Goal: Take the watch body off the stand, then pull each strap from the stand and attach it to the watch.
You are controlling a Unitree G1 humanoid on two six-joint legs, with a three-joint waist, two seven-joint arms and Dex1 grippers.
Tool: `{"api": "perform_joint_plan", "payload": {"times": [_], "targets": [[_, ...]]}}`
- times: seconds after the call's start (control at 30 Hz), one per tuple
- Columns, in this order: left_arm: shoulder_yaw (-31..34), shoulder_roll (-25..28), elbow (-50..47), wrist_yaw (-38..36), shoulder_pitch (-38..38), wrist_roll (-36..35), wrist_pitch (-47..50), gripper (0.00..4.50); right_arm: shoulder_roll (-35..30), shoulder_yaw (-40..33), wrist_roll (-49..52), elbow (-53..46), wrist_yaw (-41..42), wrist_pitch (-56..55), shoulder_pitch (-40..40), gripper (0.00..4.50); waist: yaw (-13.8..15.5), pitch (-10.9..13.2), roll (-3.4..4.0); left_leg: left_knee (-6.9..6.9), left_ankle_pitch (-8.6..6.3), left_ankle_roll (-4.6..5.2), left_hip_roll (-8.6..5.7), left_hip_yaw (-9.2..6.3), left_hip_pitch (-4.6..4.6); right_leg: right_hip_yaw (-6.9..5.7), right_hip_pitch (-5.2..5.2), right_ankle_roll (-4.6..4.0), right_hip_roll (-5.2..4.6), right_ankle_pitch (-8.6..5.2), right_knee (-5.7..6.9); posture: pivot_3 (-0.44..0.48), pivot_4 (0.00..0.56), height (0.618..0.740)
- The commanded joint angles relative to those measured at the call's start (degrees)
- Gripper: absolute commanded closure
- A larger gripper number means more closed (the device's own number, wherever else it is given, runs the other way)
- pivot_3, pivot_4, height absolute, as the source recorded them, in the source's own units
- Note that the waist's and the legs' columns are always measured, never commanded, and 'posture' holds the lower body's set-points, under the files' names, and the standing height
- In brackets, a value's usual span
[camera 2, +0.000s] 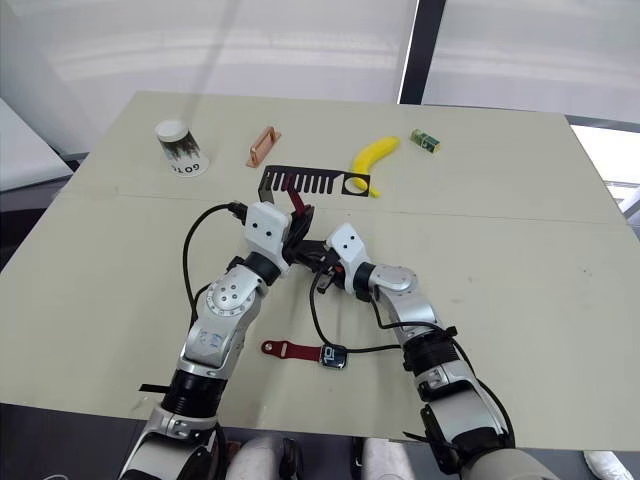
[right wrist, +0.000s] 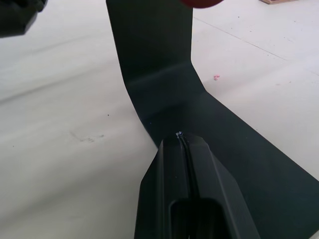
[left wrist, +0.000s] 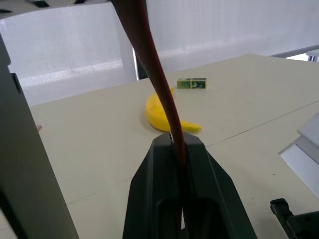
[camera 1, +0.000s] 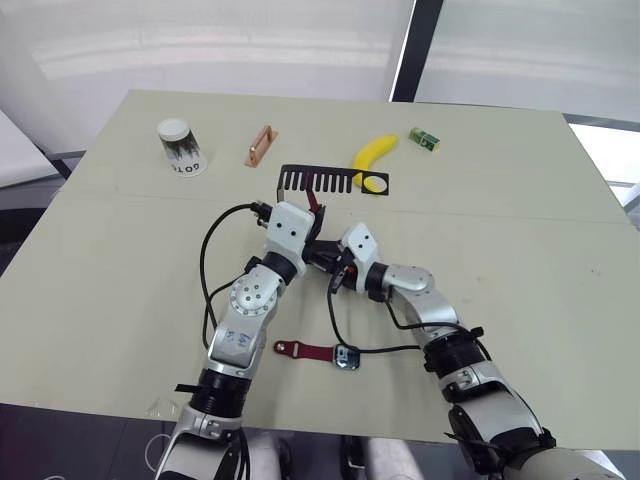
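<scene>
While the watch body (camera 1: 347,358), one strap (camera 1: 305,350) already fitted at its 9 o'clock, lies on the table (camera 1: 540,230) at 6 o'clock from both arms, the left gripper (left wrist: 178,144) pinches the second strap (left wrist: 158,84). This band's long axis rises to the stand (camera 1: 330,181) at 12 o'clock. The right gripper (right wrist: 180,137), fingers closed together, pins the stand's base.

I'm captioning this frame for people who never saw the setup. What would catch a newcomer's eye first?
Mid-table, both arms meet at the thin black metal stand: the left gripper is shut on a dark red strap hanging from the comb-slotted arm, and the right gripper pinches the base. Nearer the robot lies the small grey-rimmed watch body with another red strap attached; behind the stand, a yellow banana.
</scene>
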Motion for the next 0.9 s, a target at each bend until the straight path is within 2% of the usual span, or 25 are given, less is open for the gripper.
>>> {"api": "perform_joint_plan", "payload": {"times": [0.03,0.37,0.6,0.8,0.9], "targets": [[0.92,-0.26,-1.87,0.48,-1.08,0.33,-4.35,4.43,0.07,0.13,-0.48,1.54,-0.26,2.15,1.4,4.5,0.01,0.0,0.0,0.0,0.0,0.0,0.0,0.0,0.0,0.0,0.0,0.0,0.0,0.0,0.0,0.0,0.15,0.729],[1.59,1.32,-3.81,-1.35,0.22,-0.72,-5.88,4.43,0.07,-0.11,-1.08,3.06,-1.69,2.8,1.19,4.5,0.02,0.0,0.0,0.0,0.0,0.0,0.0,0.0,0.0,-0.01,0.01,0.0,-0.01,0.0,-0.01,0.0,0.15,0.729],[2.46,2.45,-11.07,-7.09,4.43,-6.75,-6.27,4.43,0.11,-0.34,-1.18,3.95,-2.15,2.31,0.59,4.5,0.04,0.0,0.0,-0.01,0.0,0.0,0.01,-0.02,0.0,-0.01,0.01,0.0,-0.02,0.0,-0.01,0.0,0.15,0.729],[3.06,3.92,-16.64,-8.78,9.37,-8.18,-5.5,4.43,1.0,-0.93,-1.01,5.01,-2.97,1.12,0.3,4.5,-0.02,0.0,0.0,-0.03,0.0,0.0,0.0,-0.03,0.01,-0.01,0.03,0.0,-0.02,0.0,-0.04,0.0,0.15,0.729],[4.58,5.61,-19.85,-12.63,11.12,-13.71,-4.17,4.43,1.22,-1.36,-0.73,4.39,-2.69,0.55,0.33,4.5,-0.06,0.0,0.0,-0.03,-0.01,0.0,0.01,-0.03,0.01,-0.01,0.03,0.0,-0.02,0.0,-0.04,0.0,0.15,0.729]]}}
